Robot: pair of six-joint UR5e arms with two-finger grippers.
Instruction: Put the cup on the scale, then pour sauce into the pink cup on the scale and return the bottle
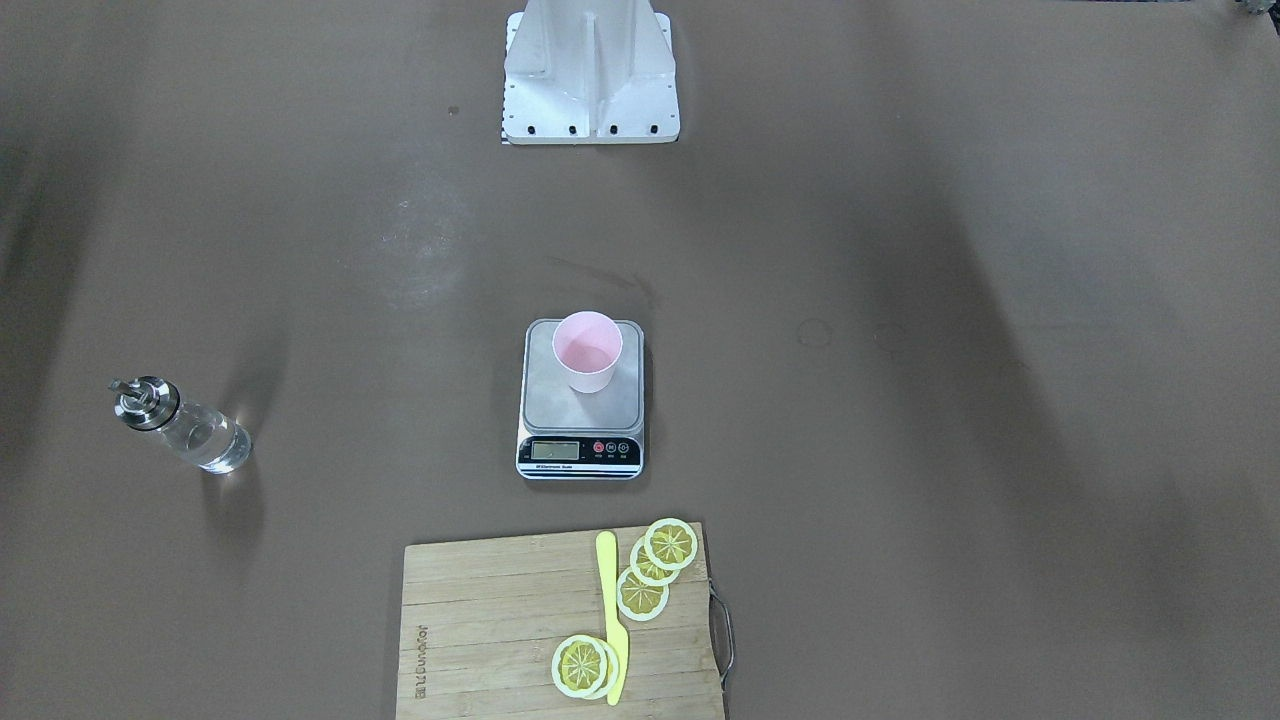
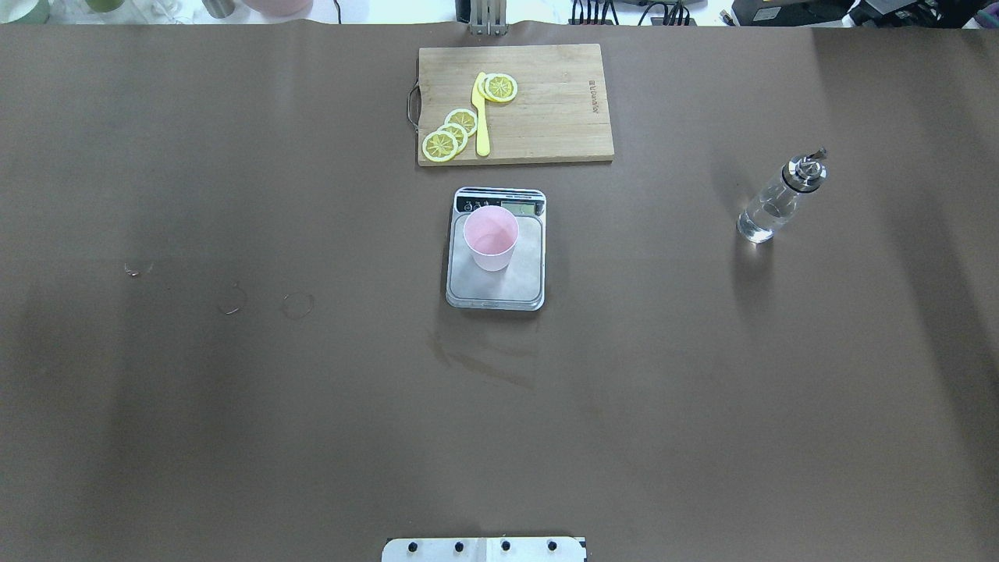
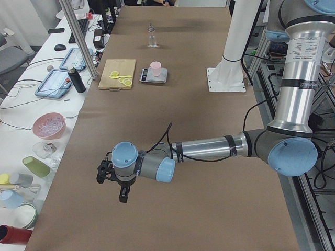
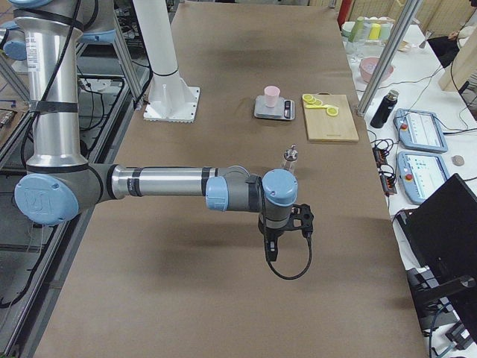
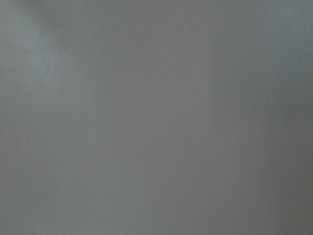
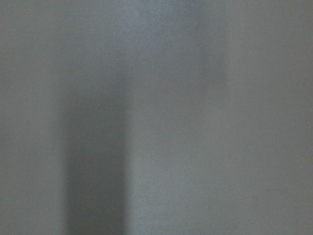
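The pale pink cup (image 1: 588, 352) (image 2: 490, 238) stands upright on the steel platform of the scale (image 1: 575, 405) (image 2: 511, 285) at the table's middle. The clear glass bottle (image 1: 185, 425) (image 2: 776, 201) with its metal spout stands alone on the robot's right side, and clear sauce (image 2: 759, 222) shows in its lower part. Both arms hang low over bare table far from these things. My left gripper (image 3: 104, 172) and right gripper (image 4: 302, 218) show only in the side views, so I cannot tell whether they are open or shut. Both wrist views show only bare table.
A wooden cutting board (image 1: 480, 620) (image 2: 546, 117) with lemon slices (image 1: 655, 570) and a yellow knife (image 1: 612, 620) lies just beyond the scale. The white robot pedestal (image 1: 590, 75) stands at the robot's edge. A bench along the table's far side holds cups, bowls and tablets.
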